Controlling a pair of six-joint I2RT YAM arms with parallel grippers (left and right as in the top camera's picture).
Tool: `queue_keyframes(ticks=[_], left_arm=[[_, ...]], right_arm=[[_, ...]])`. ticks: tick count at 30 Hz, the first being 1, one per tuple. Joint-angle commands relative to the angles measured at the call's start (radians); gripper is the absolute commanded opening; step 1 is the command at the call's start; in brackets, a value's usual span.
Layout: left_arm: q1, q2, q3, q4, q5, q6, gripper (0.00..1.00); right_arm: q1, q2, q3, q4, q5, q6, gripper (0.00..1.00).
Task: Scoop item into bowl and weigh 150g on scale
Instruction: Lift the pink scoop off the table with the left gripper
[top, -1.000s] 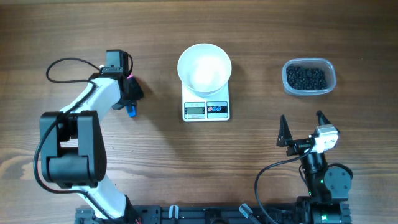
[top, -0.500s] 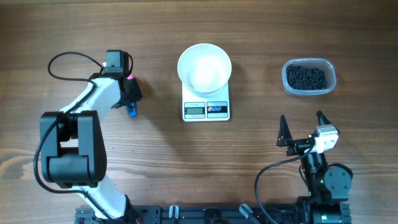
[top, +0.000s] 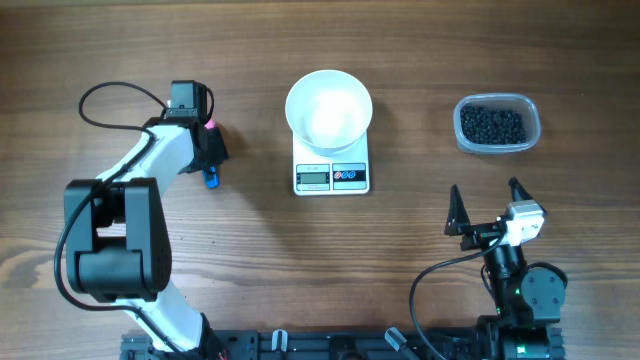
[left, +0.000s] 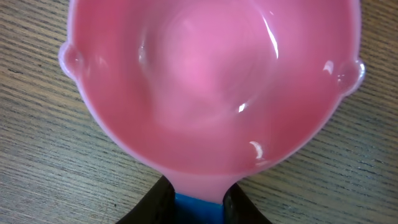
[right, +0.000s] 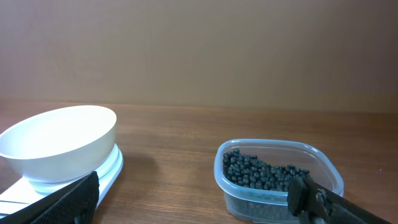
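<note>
The white bowl (top: 329, 108) (right: 59, 140) stands on the white scale (top: 332, 176) (right: 109, 171) at the table's middle back. The item, a heap of small black beads (top: 492, 124) (right: 264, 173), lies in a clear plastic tub (top: 530, 128) (right: 323, 168) at the right. A pink scoop (left: 211, 81) (top: 211, 125) with a blue handle (left: 198, 208) (top: 212, 180) rests low over the wood left of the scale. My left gripper (left: 198, 202) (top: 212, 158) is shut on that handle. In front of the tub my right gripper (top: 487, 200) (right: 193, 202) stands open and holds nothing.
The scoop's bowl fills most of the left wrist view, with bare wood around it. A black cable (top: 110, 100) loops beside the left arm. Wood lies between scale and tub.
The left gripper has drawn in slightly over the scoop's handle. The right arm, bowl, scale and tub have not moved.
</note>
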Motion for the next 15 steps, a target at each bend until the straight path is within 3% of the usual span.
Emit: queue_keyframes(ticks=[1, 10, 15], left_arm=[[0.001, 0.016, -0.007, -0.001, 0.005, 0.009, 0.21], [0.003, -0.004, 0.011, -0.001, 0.057, -0.005, 0.2], [0.003, -0.072, 0.045, -0.001, 0.069, -0.082, 0.2]], right_arm=[[-0.005, -0.006, 0.0, 0.003, 0.01, 0.011, 1.0], [-0.005, -0.006, 0.0, 0.003, 0.01, 0.011, 1.0], [-0.005, -0.006, 0.0, 0.003, 0.01, 0.011, 1.0]])
